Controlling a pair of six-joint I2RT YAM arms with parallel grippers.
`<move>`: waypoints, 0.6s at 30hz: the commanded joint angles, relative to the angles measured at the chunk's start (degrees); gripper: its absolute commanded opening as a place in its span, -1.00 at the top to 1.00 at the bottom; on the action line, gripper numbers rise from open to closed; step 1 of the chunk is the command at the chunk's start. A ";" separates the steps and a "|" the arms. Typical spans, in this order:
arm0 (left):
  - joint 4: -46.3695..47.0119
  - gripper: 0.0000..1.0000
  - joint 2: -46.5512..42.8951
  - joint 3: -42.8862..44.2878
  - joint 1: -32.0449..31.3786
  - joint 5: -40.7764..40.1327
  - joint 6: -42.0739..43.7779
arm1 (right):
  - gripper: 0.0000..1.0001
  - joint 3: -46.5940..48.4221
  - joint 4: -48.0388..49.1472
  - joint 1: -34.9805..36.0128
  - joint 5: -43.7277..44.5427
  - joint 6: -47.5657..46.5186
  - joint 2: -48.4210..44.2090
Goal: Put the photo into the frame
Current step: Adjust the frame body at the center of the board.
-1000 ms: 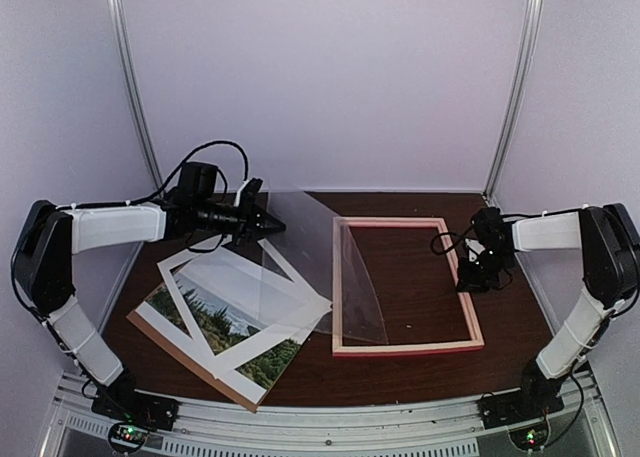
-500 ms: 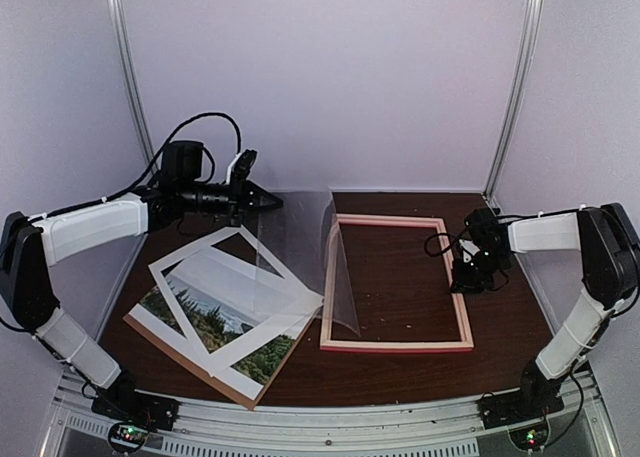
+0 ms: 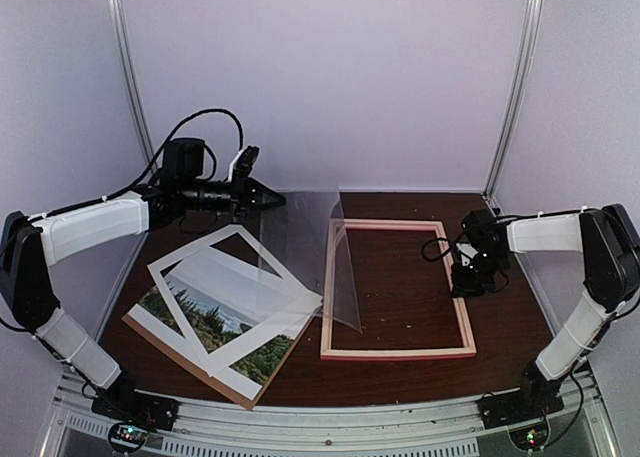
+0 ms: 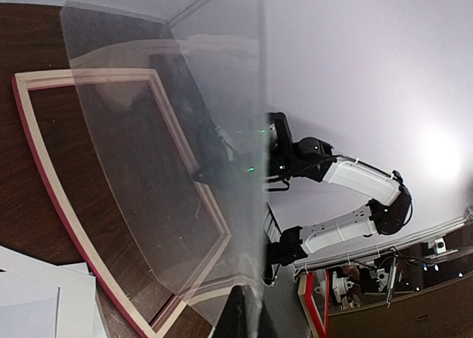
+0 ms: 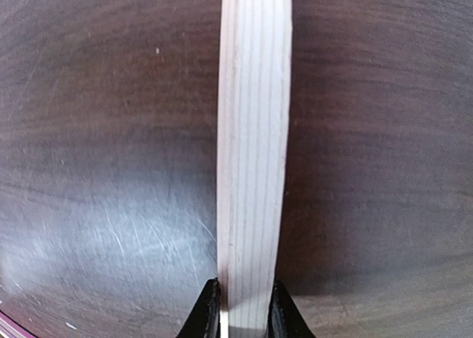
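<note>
Nearest, on the left of the surface: the photo, face up, lying on a brown backing board and partly covered by a white mat. Well apart from the frame, so not yet in.

Further in, to the right: the frame, flat on the surface, pale wood side up in the wrist view. On its right rail, the right end effector, clamped across the wood with a finger on either side.

Farthest back, on the left: the left end effector, pinched shut on the top corner of a clear sheet. Sheet raised on edge and bowed, lower edge down by the frame's left rail.

Likely trouble from here:
- Slipping of the sheet out of so small a corner pinch, then falling across mat and photo.
- Buckling or springing if pressed harder against the rail.
- Skewing of the frame if shoved by the sheet while pinned at one rail only.
- Sweeping the loose mat off the photo with the sheet's trailing edge.
</note>
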 commanded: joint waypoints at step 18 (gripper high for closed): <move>8.62 1.00 4.00 3.33 -6.57 -3.25 -2.64 | 0.71 -1.63 0.21 4.41 -1.44 0.73 -1.60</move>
